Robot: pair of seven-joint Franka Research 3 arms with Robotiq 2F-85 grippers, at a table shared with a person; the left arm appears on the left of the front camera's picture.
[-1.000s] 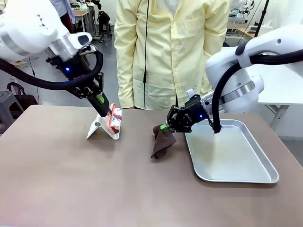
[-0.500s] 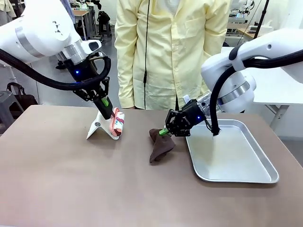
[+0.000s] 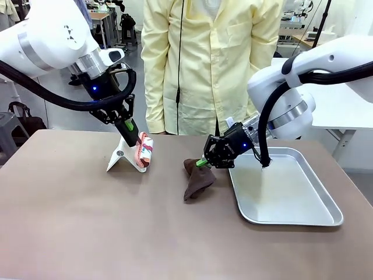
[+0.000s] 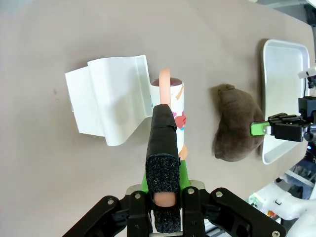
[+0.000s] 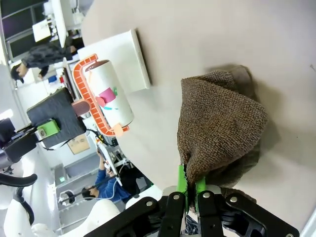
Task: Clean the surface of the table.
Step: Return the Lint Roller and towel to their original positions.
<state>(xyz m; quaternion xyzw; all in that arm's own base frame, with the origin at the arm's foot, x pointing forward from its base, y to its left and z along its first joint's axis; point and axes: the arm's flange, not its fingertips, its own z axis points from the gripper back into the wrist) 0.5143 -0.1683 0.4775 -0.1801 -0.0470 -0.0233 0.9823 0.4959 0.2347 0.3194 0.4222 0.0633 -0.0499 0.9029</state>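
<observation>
The brownish-taupe table (image 3: pixel 87 221) spans the front view. My left gripper (image 3: pixel 129 129) is shut on the pink handle of a lint roller (image 3: pixel 143 153), whose white printed roll hangs low beside a white stand (image 3: pixel 121 156). In the left wrist view the fingers (image 4: pixel 163 128) clamp the handle above the roller (image 4: pixel 174 98), with the stand (image 4: pixel 111 98) to its left. My right gripper (image 3: pixel 204 161) is shut on a brown cloth (image 3: pixel 198 179) that droops onto the table. The right wrist view has the green pads (image 5: pixel 181 178) pinching the cloth (image 5: pixel 222 128).
A shiny metal tray (image 3: pixel 285 186) lies at the right, just beside the cloth. A person in a pale yellow coat (image 3: pixel 210 58) stands at the far edge, behind the middle. The near half of the table is bare.
The left gripper has shifted slightly right with the roller, and the right gripper has lowered the cloth a little. Both have held still over the last half second.
</observation>
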